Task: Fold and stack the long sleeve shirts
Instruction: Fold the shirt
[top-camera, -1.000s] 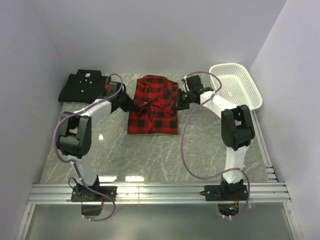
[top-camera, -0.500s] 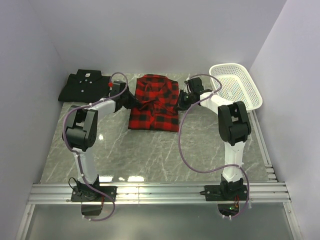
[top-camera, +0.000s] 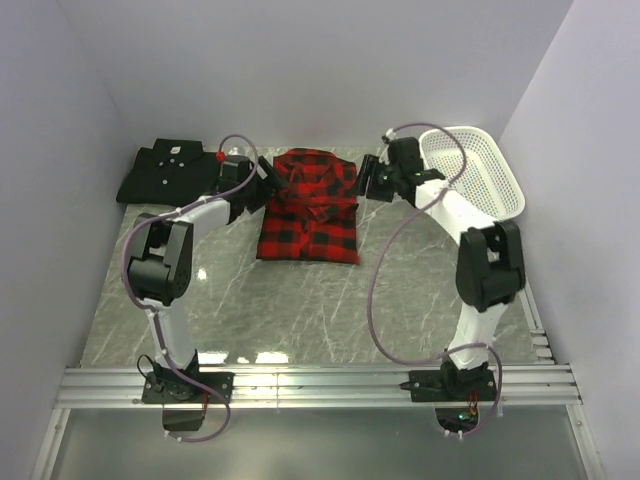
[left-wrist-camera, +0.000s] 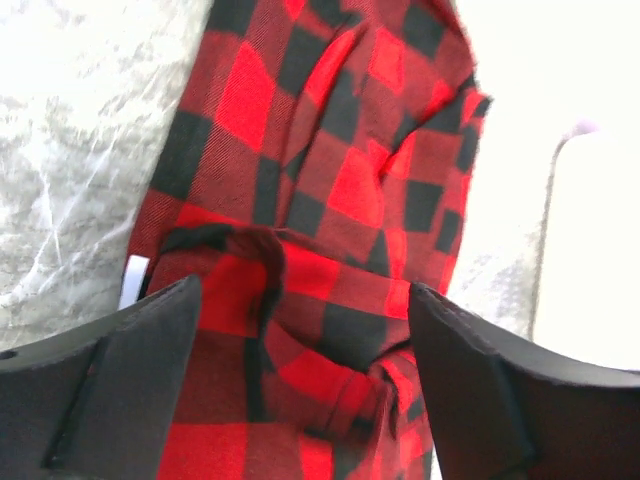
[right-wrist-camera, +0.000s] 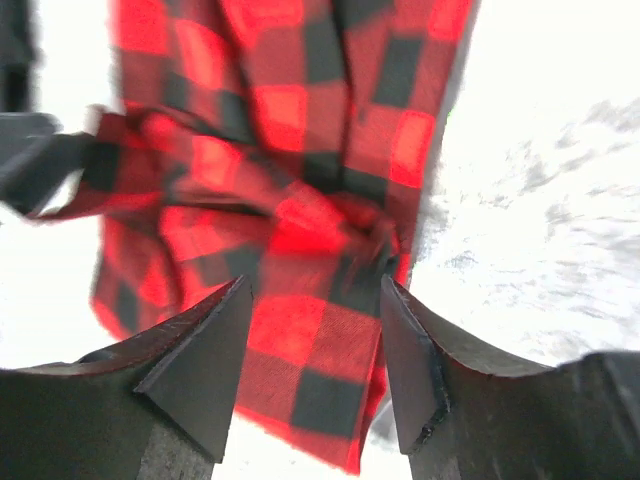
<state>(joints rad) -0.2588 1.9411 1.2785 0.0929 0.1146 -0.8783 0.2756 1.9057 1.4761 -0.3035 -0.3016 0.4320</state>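
- Left gripper (top-camera: 268, 180): fingers spread, pinching nothing. The folded red-and-black plaid shirt (top-camera: 310, 205) lies just beneath it and to its inner side.
- Right gripper (top-camera: 368, 182): also spread and empty, at the shirt's opposite edge.
- Black shirt (top-camera: 165, 170) lies folded on the left gripper's outer side, apart from it.
- Probably best to lift both grippers straight up, so no finger snags the fold.

The checked shirt (top-camera: 310, 205) is red and black, the collared shirt (top-camera: 165, 170) at ten o'clock plain black with white buttons, the mesh basket (top-camera: 480, 170) white, the table (top-camera: 300, 300) grey, pale-veined marble.
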